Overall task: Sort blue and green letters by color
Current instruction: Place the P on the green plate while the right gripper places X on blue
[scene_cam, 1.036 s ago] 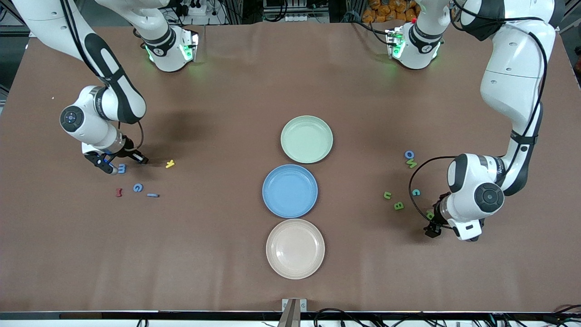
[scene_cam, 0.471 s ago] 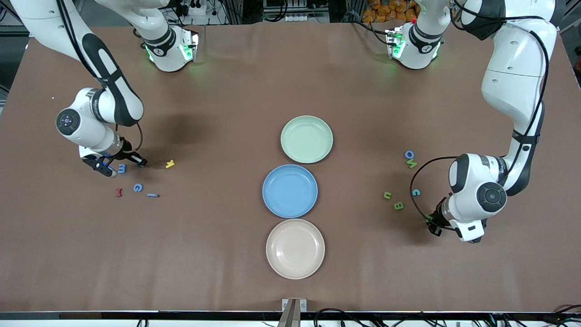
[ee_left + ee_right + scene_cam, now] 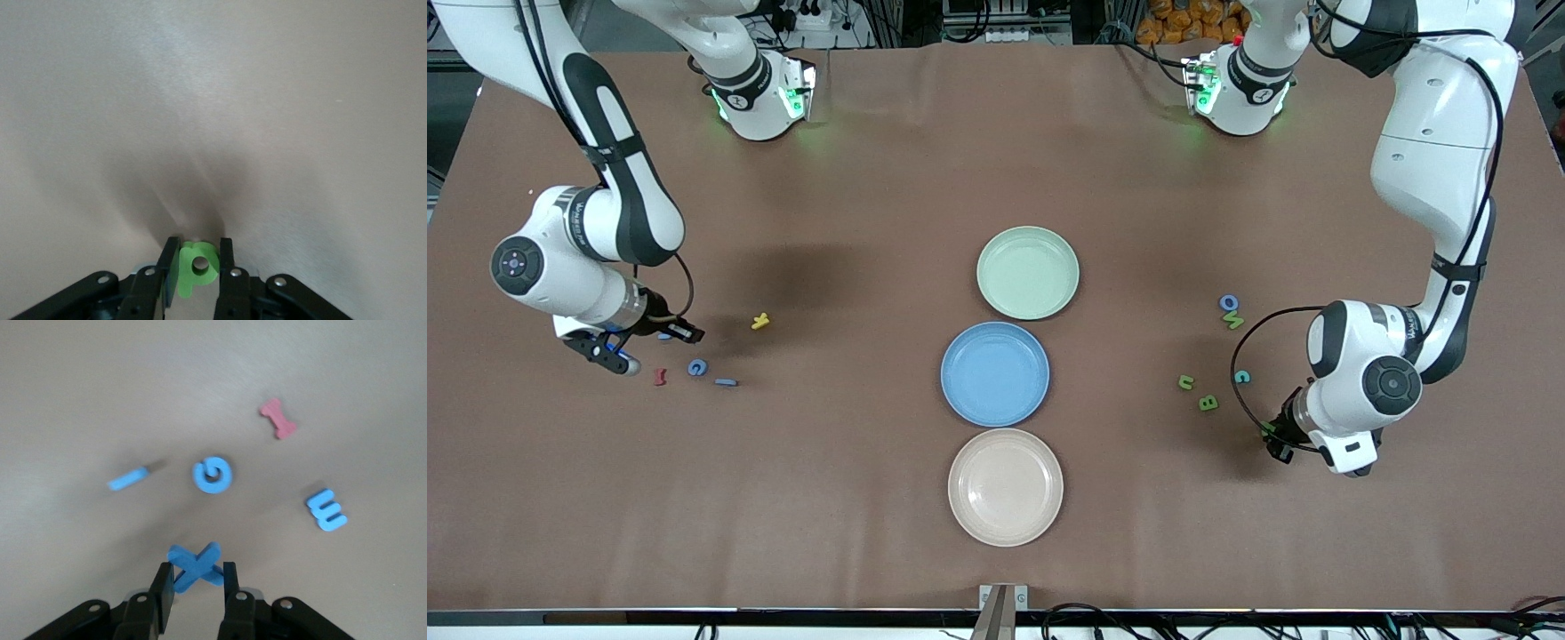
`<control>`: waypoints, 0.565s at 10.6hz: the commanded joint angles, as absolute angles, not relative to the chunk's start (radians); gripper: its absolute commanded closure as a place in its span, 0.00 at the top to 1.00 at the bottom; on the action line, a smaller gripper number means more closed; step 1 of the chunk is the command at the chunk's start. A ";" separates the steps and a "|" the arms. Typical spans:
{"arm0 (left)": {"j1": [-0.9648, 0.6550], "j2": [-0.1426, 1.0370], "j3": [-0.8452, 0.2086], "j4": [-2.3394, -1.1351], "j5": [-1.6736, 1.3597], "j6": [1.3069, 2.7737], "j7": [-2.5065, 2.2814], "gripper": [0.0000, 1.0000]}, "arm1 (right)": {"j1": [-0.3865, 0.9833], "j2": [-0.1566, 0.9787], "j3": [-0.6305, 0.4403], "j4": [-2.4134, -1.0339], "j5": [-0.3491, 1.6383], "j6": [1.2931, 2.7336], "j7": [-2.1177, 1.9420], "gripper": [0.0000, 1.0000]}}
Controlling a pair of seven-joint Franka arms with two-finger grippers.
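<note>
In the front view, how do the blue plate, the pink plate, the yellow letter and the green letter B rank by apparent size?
1. pink plate
2. blue plate, slightly smaller, though the pink one lies nearer the camera
3. green letter B and yellow letter: both tiny, alike

The 3 plates, green (image 3: 1027, 272), blue (image 3: 995, 373) and beige (image 3: 1005, 486), stand in a row mid-desk (image 3: 827, 498) with bare cloth on every side. Letters crowd only the desk's ends: blue G (image 3: 697, 366) and red letter (image 3: 660, 377) lie just beside the right gripper (image 3: 640, 348); green B (image 3: 1208, 403) lies near the left gripper (image 3: 1272, 440).
</note>
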State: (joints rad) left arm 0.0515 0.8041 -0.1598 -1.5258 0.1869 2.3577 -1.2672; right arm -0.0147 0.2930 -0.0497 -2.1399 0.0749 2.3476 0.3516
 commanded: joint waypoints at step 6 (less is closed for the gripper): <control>-0.009 0.571 -0.351 -1.717 0.209 2.281 -1.347 0.00 | 0.239 0.362 0.041 -1.867 0.081 2.278 0.408 0.00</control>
State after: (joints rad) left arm 0.0237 0.7065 -0.3427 -1.5583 0.1870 2.2855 -1.3050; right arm 0.1479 0.3002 0.0392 -1.9626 0.0758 2.2961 0.3955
